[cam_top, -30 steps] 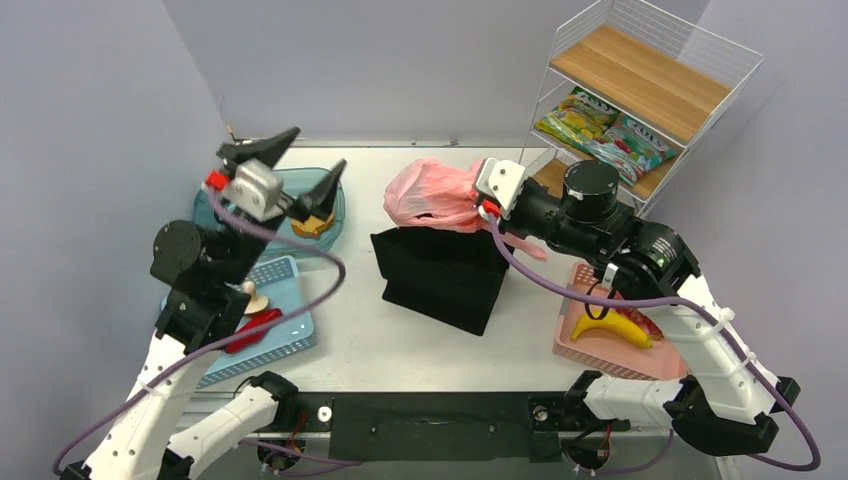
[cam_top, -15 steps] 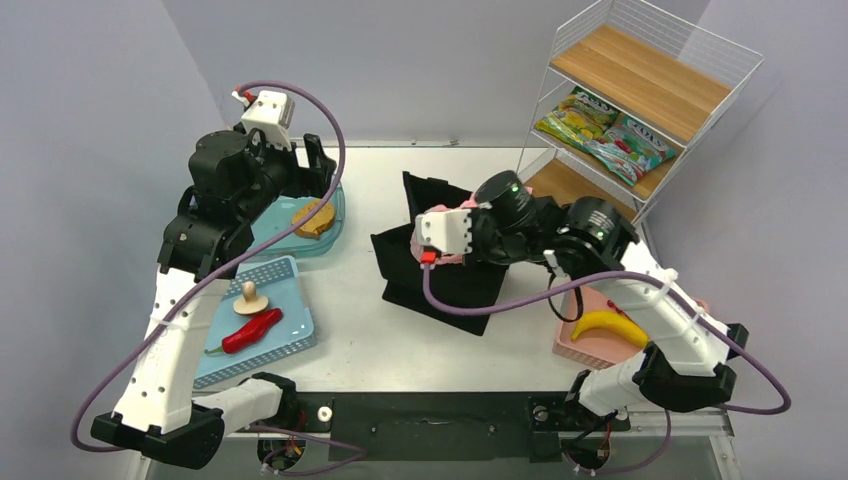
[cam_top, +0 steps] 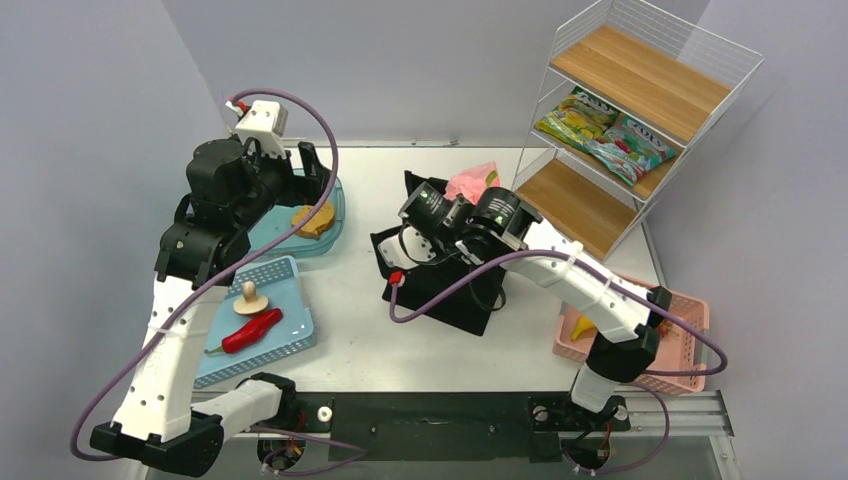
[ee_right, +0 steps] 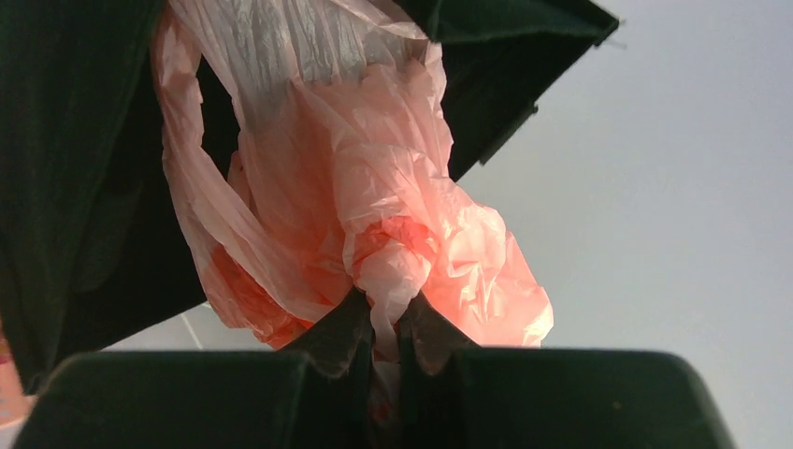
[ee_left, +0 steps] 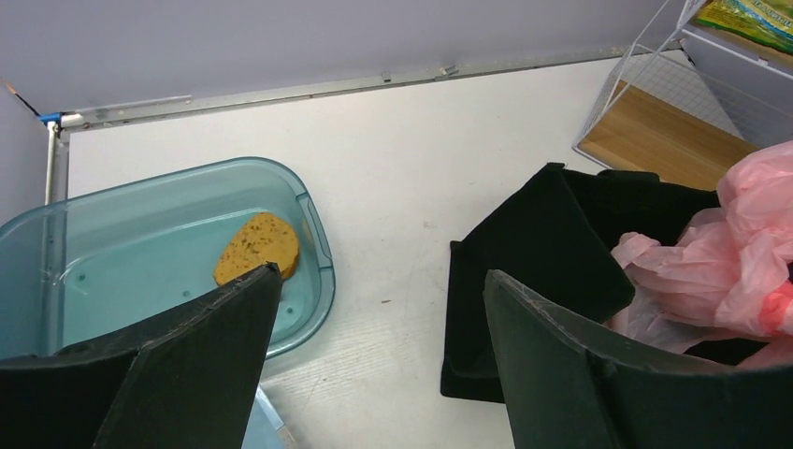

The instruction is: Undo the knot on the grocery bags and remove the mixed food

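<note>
The pink bag (ee_right: 393, 178) looks thin, soft, slippery — right gripper (ee_right: 382, 323) pinches it just beside the knot (ee_right: 388, 245), likely the firmest hold; left gripper (ee_left: 382, 274) gapes empty.

Lab test cell; grey partition walls (cam_top: 430, 60); white table (cam_top: 370, 335)

White-and-black left arm (cam_top: 165, 340) and right arm (cam_top: 572, 272), purple cables (cam_top: 312, 106) looping off both.
There are white links, chunky black joints (cam_top: 213, 172), a red plug (cam_top: 397, 277) at the cable ends, and matte black wedge fingers (ee_left: 201, 341) on the left gripper (ee_left: 379, 281).
</note>
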